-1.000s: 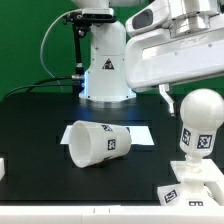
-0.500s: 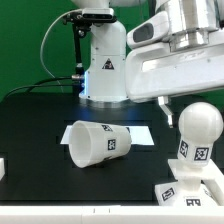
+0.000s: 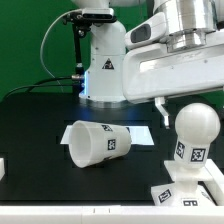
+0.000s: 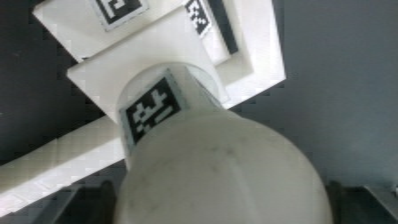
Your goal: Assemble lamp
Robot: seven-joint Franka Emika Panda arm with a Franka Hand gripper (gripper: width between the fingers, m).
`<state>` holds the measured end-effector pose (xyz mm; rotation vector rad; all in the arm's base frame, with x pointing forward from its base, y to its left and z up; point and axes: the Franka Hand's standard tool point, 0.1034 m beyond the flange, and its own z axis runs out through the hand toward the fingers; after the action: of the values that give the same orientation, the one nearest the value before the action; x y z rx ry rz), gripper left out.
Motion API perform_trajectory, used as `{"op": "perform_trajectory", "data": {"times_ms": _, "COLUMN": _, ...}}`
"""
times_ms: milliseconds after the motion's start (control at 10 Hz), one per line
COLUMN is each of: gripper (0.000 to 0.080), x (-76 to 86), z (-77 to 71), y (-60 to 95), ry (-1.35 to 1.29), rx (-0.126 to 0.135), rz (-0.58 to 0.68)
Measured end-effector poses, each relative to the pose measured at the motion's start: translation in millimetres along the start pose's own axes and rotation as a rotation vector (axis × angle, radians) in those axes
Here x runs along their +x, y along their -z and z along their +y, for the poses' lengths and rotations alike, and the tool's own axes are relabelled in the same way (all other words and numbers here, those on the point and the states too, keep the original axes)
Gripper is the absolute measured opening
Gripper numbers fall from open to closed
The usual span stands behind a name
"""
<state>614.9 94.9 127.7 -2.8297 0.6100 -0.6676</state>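
Observation:
The white bulb stands upright with its neck on the square stepped base at the exterior view's lower right. My gripper reaches down over the ball head; one pale finger shows beside it. In the wrist view the bulb fills the space between the gripper's fingers, with the tagged base beyond it. The gripper looks shut on the bulb's head. The tapered shade lies on its side mid-table, well apart from the gripper.
The marker board lies flat behind the shade. The large white robot pedestal stands at the back. A small white piece sits at the exterior view's left edge. The table top is black.
The bulb has sunk lower and shifted slightly toward the exterior view's left, and its tags have turned. The gripper has moved with it. The shade has not moved.

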Motion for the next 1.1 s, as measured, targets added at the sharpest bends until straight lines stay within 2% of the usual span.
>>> {"op": "perform_trajectory", "data": {"times_ms": 100, "gripper": 0.068, "x": 0.0, "z": 0.0, "y": 0.0, "ry": 0.0, "rx": 0.0, "rz": 0.0}}
{"op": "perform_trajectory", "data": {"times_ms": 300, "gripper": 0.0694, "x": 0.1, "z": 1.1, "y": 0.3, "ry": 0.001, "rx": -0.002, "rz": -0.01}}
{"op": "perform_trajectory", "data": {"times_ms": 500, "gripper": 0.0698, "x": 8.7, "z": 5.2, "y": 11.3, "ry": 0.011, "rx": -0.01, "rz": -0.117}}
{"op": "perform_trajectory", "data": {"times_ms": 600, "gripper": 0.0699, "x": 10.2, "z": 9.5, "y": 12.2, "ry": 0.053, "rx": -0.028, "rz": -0.17}}
{"op": "perform_trajectory", "data": {"times_ms": 700, "gripper": 0.0699, "x": 11.1, "z": 19.4, "y": 13.3, "ry": 0.113, "rx": -0.042, "rz": -0.27}}
{"op": "perform_trajectory", "data": {"times_ms": 800, "gripper": 0.0699, "x": 20.2, "z": 24.1, "y": 15.1, "ry": 0.124, "rx": -0.044, "rz": -0.328}}
{"op": "perform_trajectory", "data": {"times_ms": 1100, "gripper": 0.0699, "x": 19.1, "z": 26.8, "y": 17.2, "ry": 0.111, "rx": -0.057, "rz": -0.546}}
